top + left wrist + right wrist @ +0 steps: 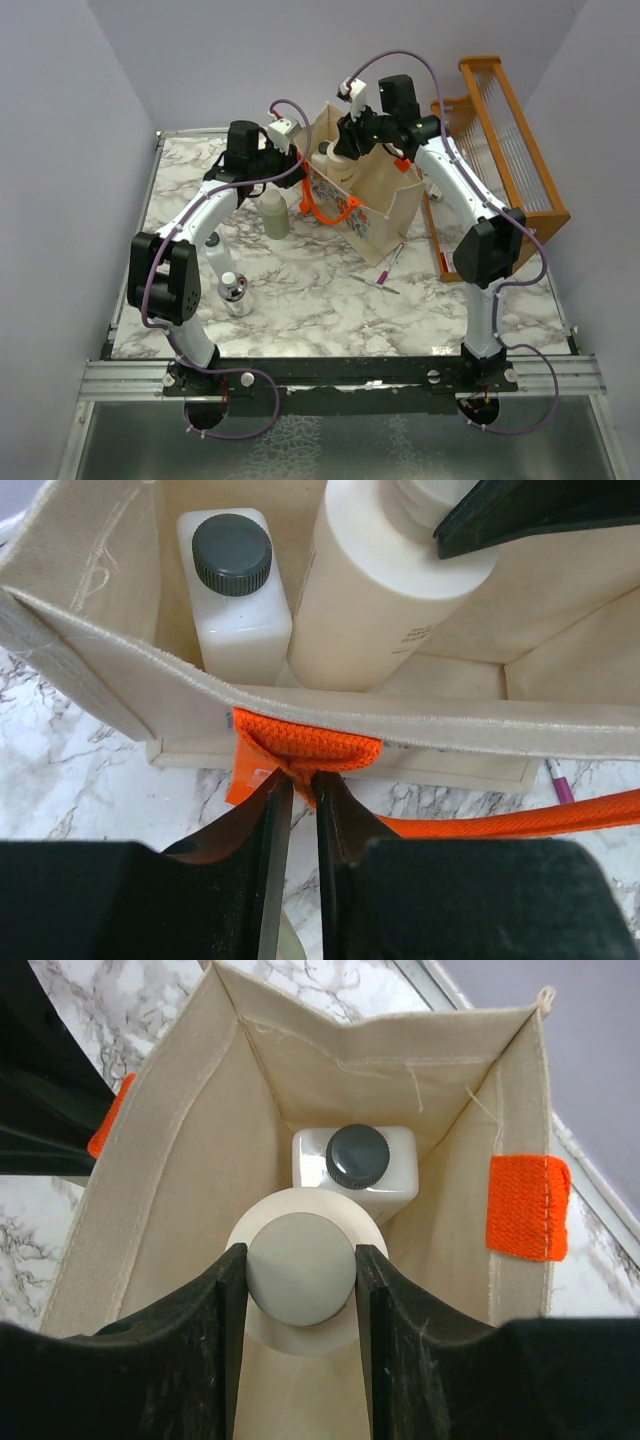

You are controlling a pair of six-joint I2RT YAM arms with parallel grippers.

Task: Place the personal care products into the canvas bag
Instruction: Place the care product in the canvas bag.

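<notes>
The canvas bag stands upright at the back middle of the table. My left gripper is shut on its near orange handle at the rim. My right gripper is shut on the pale cap of a beige bottle and holds it upright inside the bag's mouth. A white bottle with a dark cap stands in the bag's far corner. An olive-green bottle stands on the table left of the bag. A short clear bottle with a chrome cap stands nearer the front left.
An orange wooden slatted rack leans at the back right beside the right arm. A pink pen lies on the marble in front of the bag. Grey walls close in on the left, back and right.
</notes>
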